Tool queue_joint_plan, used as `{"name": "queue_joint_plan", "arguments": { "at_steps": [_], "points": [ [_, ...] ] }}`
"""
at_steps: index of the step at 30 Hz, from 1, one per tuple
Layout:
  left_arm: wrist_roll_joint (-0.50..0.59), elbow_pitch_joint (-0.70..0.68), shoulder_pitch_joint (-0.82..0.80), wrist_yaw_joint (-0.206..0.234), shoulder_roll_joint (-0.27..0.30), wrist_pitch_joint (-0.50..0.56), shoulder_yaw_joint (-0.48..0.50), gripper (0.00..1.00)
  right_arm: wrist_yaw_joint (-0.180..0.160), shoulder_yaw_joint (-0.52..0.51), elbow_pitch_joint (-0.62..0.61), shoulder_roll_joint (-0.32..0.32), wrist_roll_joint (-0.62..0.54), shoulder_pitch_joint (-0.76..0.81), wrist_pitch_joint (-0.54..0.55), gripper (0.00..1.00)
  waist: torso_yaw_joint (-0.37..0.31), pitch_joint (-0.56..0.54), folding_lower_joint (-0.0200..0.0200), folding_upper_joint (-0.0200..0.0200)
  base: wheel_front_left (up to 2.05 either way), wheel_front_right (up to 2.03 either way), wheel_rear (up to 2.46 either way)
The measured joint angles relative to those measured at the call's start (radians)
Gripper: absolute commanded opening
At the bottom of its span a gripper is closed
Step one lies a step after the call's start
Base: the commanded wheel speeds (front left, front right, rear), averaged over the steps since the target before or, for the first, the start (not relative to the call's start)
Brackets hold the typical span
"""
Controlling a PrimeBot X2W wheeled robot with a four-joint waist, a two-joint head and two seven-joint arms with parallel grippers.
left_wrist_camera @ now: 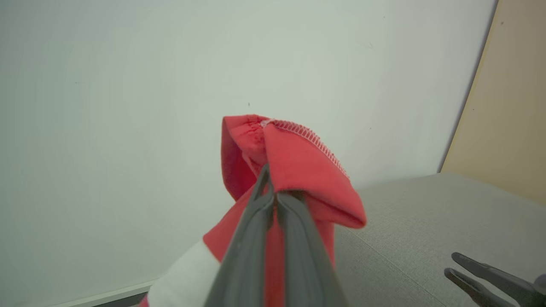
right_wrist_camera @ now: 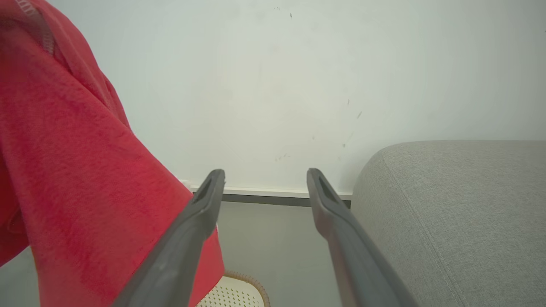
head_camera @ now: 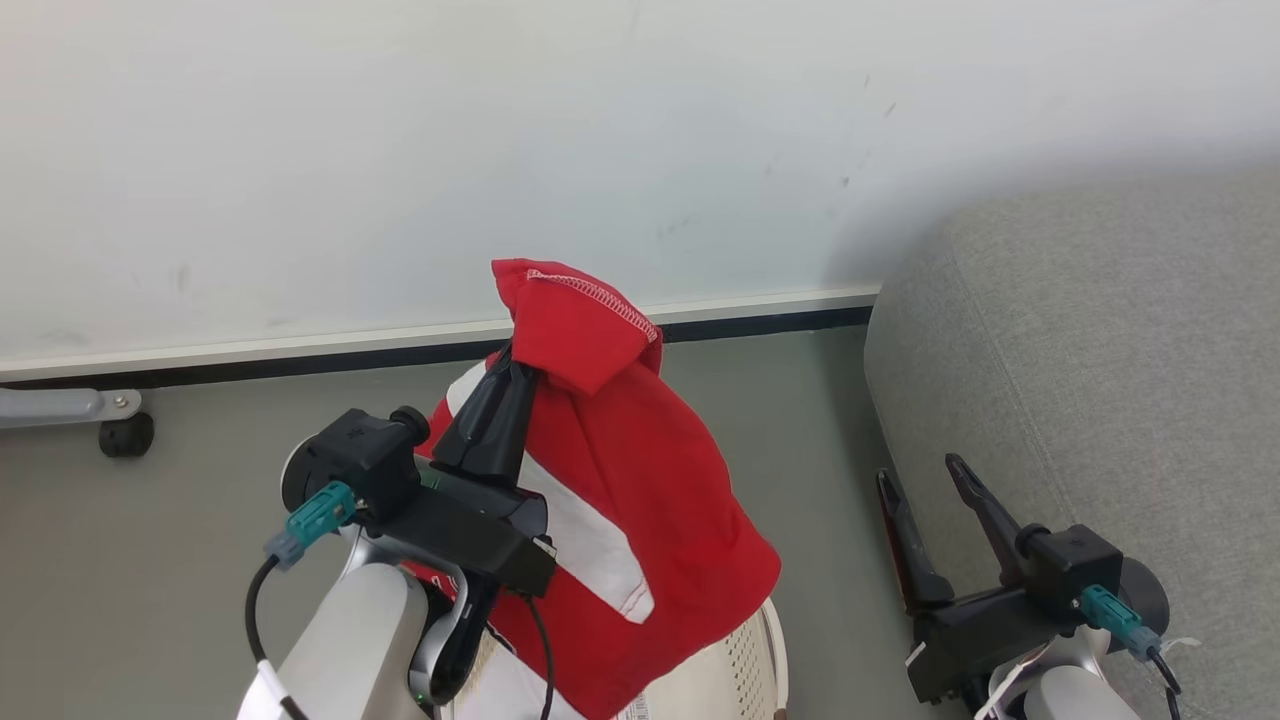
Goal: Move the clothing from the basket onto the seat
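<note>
Carrying is the step in hand: our left gripper (head_camera: 505, 385) pinches a fold of the clothing (head_camera: 620, 470), its jaws pressed together on the cloth. The red garment hangs above the basket (head_camera: 735, 660) at the near centre. Its lower hem hides the basket's inside, so we cannot tell what lies in it. Our right gripper (head_camera: 920, 472) stands spread and empty beside the seat (head_camera: 1080, 380) on the right. Next, we judge, the left arm must let go.
</note>
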Motion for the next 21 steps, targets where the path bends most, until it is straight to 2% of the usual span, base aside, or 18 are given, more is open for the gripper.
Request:
{"name": "queue_joint_plan", "arguments": {
  "at_steps": [16,21],
  "points": [
    [0.002,-0.095,0.008,0.035,0.015,0.05,0.001,0.0,0.001,0.019,-0.039,0.005,0.0,-0.003,0.024,1.0,-0.002,0.012,0.0,0.0,0.0,0.0,0.0],
    [0.002,-0.111,0.008,0.044,0.016,0.065,0.002,0.0,0.021,0.05,-0.053,0.027,0.0,-0.025,0.031,1.0,-0.001,0.014,0.0,0.0,0.0,0.0,0.0]
  ]
}}
